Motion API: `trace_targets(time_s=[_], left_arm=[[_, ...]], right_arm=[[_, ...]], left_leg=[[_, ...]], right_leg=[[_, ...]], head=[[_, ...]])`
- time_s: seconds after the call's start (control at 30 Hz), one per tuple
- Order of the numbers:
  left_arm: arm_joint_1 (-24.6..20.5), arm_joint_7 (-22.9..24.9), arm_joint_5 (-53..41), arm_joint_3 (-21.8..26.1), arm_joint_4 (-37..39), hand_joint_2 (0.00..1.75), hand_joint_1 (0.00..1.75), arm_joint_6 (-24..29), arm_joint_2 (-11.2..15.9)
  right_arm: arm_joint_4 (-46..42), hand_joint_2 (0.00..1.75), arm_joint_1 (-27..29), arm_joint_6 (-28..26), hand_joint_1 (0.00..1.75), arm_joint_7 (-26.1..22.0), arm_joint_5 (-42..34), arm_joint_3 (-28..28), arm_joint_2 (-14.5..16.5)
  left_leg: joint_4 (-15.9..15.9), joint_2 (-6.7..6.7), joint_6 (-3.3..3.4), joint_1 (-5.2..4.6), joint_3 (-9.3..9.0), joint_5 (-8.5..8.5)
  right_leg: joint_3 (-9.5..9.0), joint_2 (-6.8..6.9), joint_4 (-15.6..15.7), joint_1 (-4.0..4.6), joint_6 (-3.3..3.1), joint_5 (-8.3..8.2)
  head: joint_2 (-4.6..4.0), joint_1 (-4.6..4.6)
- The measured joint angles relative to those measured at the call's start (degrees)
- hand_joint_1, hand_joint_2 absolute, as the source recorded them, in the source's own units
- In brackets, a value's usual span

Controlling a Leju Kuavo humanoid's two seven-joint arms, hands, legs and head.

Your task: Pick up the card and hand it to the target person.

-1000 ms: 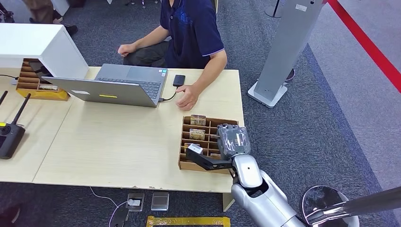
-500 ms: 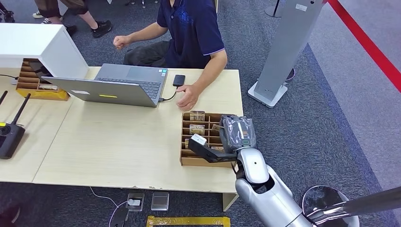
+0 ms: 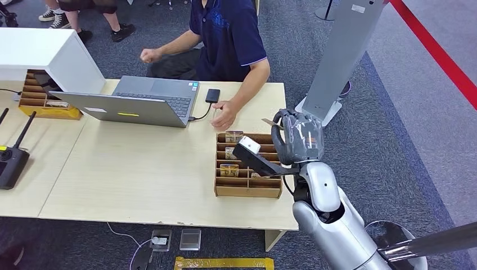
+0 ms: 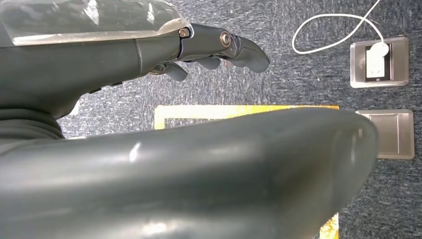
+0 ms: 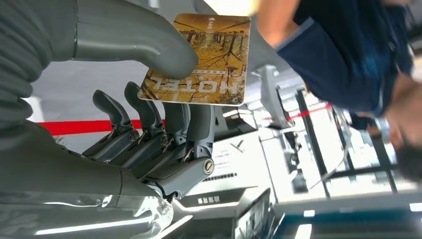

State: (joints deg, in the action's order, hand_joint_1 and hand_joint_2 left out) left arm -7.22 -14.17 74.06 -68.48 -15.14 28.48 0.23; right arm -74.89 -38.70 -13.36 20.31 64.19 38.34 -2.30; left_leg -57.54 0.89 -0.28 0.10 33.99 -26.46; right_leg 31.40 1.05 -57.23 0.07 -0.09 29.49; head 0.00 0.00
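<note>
"HOTEL" printed on card (image 5: 203, 60), pinched by right hand (image 5: 149, 124).

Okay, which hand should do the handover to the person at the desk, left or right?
Right. The right hand already pinches the card between thumb and fingers, raised above the card tray near the seated person. The left hand holds nothing and faces the carpet.

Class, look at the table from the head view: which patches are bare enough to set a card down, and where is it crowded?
The biggest bare patch of the table lies between the laptop, the remote and the card organizer. A thin strip runs along the near edge. It is crowded behind the organizer: the person's hand, phone, and the right hand holding the card.
</note>
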Motion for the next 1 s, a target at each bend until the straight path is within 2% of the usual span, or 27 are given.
trace_targets(time_s=[0.1, 0.23, 0.4, 0.73, 1.0], left_arm=[[-0.05, -0.27, -0.74, -0.67, 0.03, 0.0, 0.0, -0.56, 0.12], [-0.08, -0.31, -1.27, -1.09, 0.13, 0.0, 0.0, -0.81, 0.23], [-0.07, -0.19, -1.51, -1.22, 0.29, 0.0, 0.0, -0.72, 0.15], [-0.13, -0.53, -2.1, -1.36, 0.34, 0.0, 0.0, -0.14, 0.63], [-0.16, -0.38, -2.26, -1.2, 0.32, 0.0, 0.0, 0.4, 1.14]], right_arm=[[9.05, 1.75, -3.72, -2.88, 1.44, -1.91, -0.71, 0.0, 2.27], [21.59, 1.75, -7.99, -4.06, 1.43, -3.76, -2.14, 0.5, 5.48], [32.8, 1.75, -11.17, -6.03, 1.42, -4.71, -2.28, 1.6, 8.95], [44.92, 1.75, -14.95, -9.9, 1.45, -4.07, 0.75, 3.1, 13.16], [48.01, 1.75, -15.83, -11.92, 1.44, -4.89, 0.75, 2.53, 14.38]], left_leg=[[0.02, 0.09, 0.0, 0.0, -0.02, 0.01], [0.09, 0.22, -0.01, 0.0, -0.13, 0.01], [0.16, 0.23, -0.03, 0.01, -0.22, 0.02], [0.13, 0.18, -0.03, 0.01, -0.16, 0.0], [0.1, 0.06, -0.03, 0.03, -0.1, 0.0]], right_leg=[[0.0, -0.08, 0.01, 0.0, -0.01, -0.03], [-0.08, -0.22, 0.06, 0.0, -0.02, -0.08], [-0.16, -0.23, 0.11, 0.01, -0.04, -0.09], [-0.14, -0.16, 0.09, 0.02, -0.03, -0.05], [-0.12, -0.04, 0.07, 0.03, -0.03, -0.02]], head=[[0.0, 0.0], [0.0, 0.0], [0.0, 0.0], [0.0, 0.0], [0.0, 0.0]])
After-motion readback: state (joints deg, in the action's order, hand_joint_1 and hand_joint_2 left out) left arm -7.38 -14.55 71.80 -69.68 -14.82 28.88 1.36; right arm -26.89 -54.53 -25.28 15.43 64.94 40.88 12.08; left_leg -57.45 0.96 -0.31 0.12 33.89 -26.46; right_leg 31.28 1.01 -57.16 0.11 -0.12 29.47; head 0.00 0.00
